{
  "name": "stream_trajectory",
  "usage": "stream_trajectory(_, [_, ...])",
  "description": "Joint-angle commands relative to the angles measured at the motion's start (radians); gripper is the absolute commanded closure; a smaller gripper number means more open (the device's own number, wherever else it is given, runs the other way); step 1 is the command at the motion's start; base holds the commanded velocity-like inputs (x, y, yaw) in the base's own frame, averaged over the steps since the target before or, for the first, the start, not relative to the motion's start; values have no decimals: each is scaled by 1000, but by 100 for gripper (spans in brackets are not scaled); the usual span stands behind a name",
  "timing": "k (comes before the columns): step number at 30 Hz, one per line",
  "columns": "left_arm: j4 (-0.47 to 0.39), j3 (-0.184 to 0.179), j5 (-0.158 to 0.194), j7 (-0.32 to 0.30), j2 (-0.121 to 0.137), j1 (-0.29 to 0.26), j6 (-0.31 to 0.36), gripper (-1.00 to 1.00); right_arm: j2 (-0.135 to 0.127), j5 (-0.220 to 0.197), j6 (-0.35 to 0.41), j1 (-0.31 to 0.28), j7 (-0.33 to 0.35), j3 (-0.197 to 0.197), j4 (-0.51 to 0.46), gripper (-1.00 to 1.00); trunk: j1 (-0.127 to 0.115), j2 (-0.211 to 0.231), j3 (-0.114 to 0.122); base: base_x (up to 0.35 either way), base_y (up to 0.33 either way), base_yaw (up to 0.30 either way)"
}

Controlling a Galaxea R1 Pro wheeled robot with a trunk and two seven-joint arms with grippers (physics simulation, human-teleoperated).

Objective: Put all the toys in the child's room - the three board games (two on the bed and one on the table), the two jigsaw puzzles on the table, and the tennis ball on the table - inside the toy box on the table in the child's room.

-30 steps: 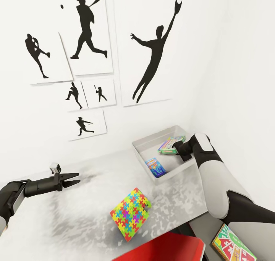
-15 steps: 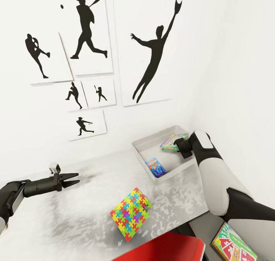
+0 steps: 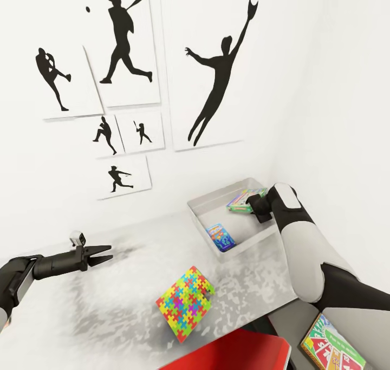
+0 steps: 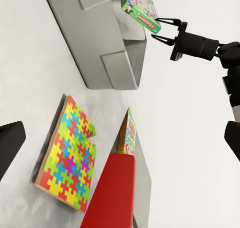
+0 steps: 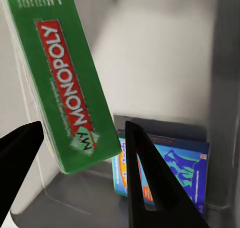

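The pale grey toy box (image 3: 201, 206) stands at the table's (image 3: 108, 305) far right corner. Inside it a small blue board game (image 3: 220, 236) lies flat, and a green "Monopoly" board game (image 3: 241, 200) hangs tilted from my right gripper. My right gripper (image 3: 251, 202) holds that box's end, the fingers apart on either side of it (image 5: 60, 82). A jigsaw puzzle (image 3: 185, 303) with a bright multicolour pattern lies on the table near the front edge. My left gripper (image 3: 107, 253) is open over the table's left side, holding nothing. The tennis ball is out of view.
A yellow-green Skip-Bo box (image 3: 330, 348) lies on the lower dark grey side unit (image 3: 287, 318) at the right. A red chair (image 3: 233, 354) sits against the table's front edge. White walls with black baseball posters (image 3: 127, 45) close in behind and on the right.
My right gripper has drawn back from the tray's middle toward its far right corner, and the green box has shifted that way. The left arm has not moved.
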Motion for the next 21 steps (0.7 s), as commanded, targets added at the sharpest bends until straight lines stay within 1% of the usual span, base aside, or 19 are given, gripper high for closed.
stream_trajectory(1, [0, 0, 0, -4, 0, -1, 11, -100, 1, 0, 7, -1, -5, -6, -2, 100, 1, -2, -2, 0, 0, 0])
stream_trajectory(9, [0, 1, 0, -4, 1, -1, 11, -100, 0, -2, 10, -2, -5, -6, -1, 100, 1, -2, -2, 0, 0, 0])
stream_trajectory(10, [0, 1, 0, -4, 1, -1, 11, -100, -1, -2, 11, -3, -5, -6, -1, -100, 1, -2, -2, 0, 0, 0])
stream_trajectory(21, [0, 1, 0, -4, 2, -1, 11, -100, -1, -4, 16, -4, -5, -6, -1, -100, 1, -2, -2, 0, 0, 0])
